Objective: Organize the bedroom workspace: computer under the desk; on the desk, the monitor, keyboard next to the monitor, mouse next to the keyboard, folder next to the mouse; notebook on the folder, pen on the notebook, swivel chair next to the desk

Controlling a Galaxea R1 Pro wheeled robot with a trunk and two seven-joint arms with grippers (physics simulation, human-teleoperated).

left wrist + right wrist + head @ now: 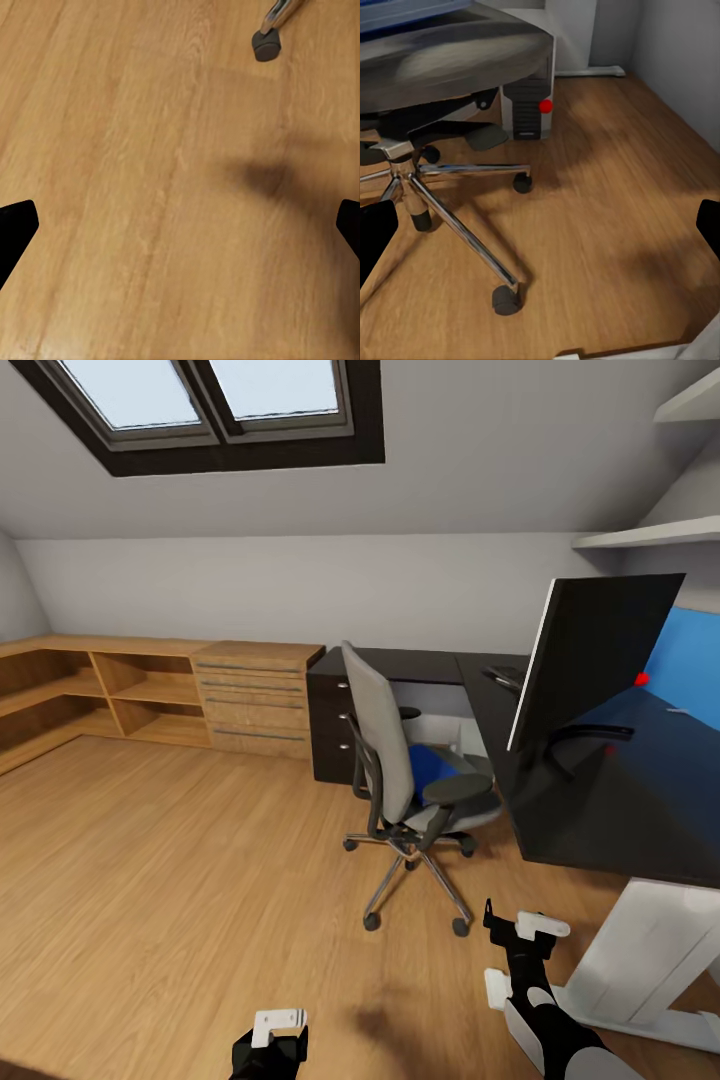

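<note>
The grey swivel chair (385, 745) stands mid-room just left of the black desk (600, 820), with the blue folder (428, 768) lying on its seat. On the desk the monitor (590, 655) is seen from behind, tilted. The computer tower (529, 105), with a red light, stands on the floor past the chair base (412, 169), beneath the desk. My left gripper (277, 1032) (180, 225) hangs open over bare floor near a chair castor (266, 46). Also open, my right gripper (522, 940) (540, 229) sits low beside the chair's legs. Keyboard, mouse, notebook and pen cannot be made out.
A wooden shelf unit (120, 695) and drawers (255, 700) line the back wall, next to a dark drawer cabinet (330, 725). The desk's white leg (650, 960) stands close to my right arm. A blue panel (690, 650) rises behind the desk. Wide wooden floor (150, 880) lies left.
</note>
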